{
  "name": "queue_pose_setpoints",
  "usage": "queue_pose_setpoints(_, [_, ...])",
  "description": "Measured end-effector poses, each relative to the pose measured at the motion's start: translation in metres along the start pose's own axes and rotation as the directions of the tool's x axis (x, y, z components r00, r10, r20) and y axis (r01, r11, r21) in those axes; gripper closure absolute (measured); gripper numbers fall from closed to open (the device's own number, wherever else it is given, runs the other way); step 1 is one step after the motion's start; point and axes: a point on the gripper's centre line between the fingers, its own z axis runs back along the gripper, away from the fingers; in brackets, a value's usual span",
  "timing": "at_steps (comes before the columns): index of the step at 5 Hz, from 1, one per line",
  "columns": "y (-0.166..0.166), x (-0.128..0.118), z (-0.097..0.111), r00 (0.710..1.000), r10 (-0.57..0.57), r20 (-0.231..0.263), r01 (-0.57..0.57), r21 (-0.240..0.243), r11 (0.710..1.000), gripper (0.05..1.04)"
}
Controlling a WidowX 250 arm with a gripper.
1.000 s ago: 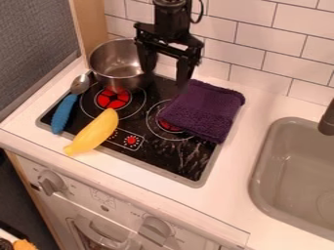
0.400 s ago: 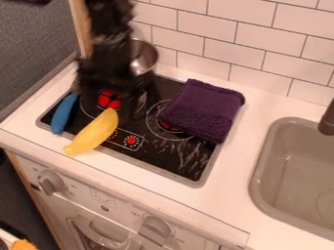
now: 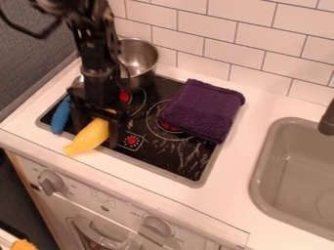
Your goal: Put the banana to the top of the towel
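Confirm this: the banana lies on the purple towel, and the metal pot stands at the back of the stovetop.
No, the camera view shows the banana lying across the front edge of the stovetop, off the purple towel. The metal pot does stand at the back.

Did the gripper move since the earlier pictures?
Yes: the gripper moved away from the purple towel, left and down in the view, to the banana.

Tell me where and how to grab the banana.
I'd grip the banana around its thick middle, coming down from above, with a finger on each long side. It is long, fairly narrow and lies slantwise over the front edge of the stovetop, so closing across its width should hold better than pinching the tapered near end.
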Motion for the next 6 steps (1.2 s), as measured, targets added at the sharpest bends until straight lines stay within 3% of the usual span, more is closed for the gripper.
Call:
queue_pose_setpoints(1, [-0.001,0.003,-0.002,1.0,0.001,-0.002,-0.001,-0.004,1.0,0.13])
queue_pose_setpoints(2, [-0.013,0.002,0.002,0.999,-0.025,0.03,0.026,-0.012,1.0,0.393])
queue_pose_setpoints(3, [-0.037,0.003,0.034,0.989,-0.085,0.117,0.086,-0.002,0.996,0.503])
queue_pose_setpoints(4, [-0.066,0.022,0.065,0.974,-0.117,0.196,0.12,-0.001,0.993,0.504])
queue_pose_setpoints(5, [-0.098,0.071,0.067,0.974,-0.137,0.18,0.142,-0.012,0.99,0.504])
queue_pose_setpoints(6, [-0.121,0.102,0.049,0.981,-0.154,0.119,0.157,-0.018,0.987,0.503])
